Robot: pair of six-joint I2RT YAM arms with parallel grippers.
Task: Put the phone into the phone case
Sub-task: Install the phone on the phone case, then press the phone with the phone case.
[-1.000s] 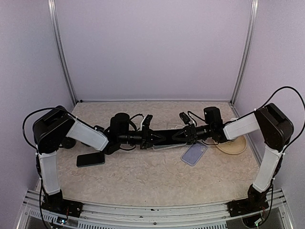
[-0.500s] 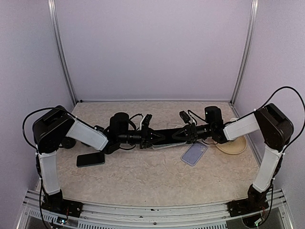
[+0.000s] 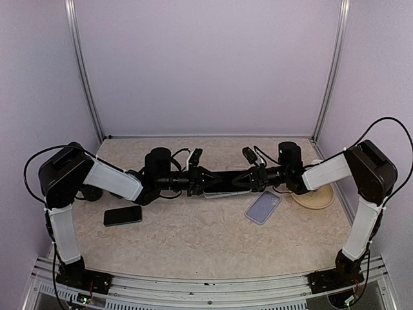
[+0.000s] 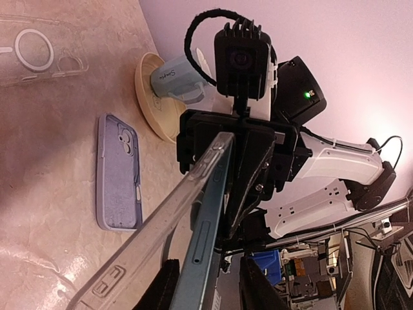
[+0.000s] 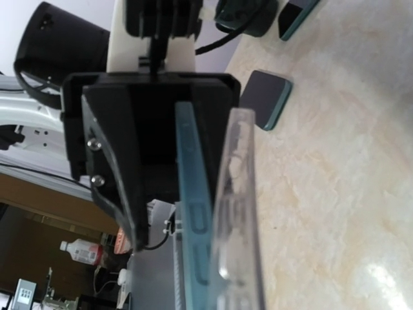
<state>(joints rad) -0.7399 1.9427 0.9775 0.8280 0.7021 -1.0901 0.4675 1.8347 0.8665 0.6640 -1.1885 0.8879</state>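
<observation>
Phone (seemingly half-cased) juts from right gripper.

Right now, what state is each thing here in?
phone: in the air, only partly in its case.
clear case: in the air, splayed off the phone at one end.
left end effector: open around the phone.
right end effector: shut on phone and case.
lilac case: lying flat on table.
black phone: flat on table, screen dark.

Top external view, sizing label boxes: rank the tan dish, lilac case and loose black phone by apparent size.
1. Tan dish, partly under the right arm.
2-3. Lilac case and black phone: too alike to rank.
</observation>
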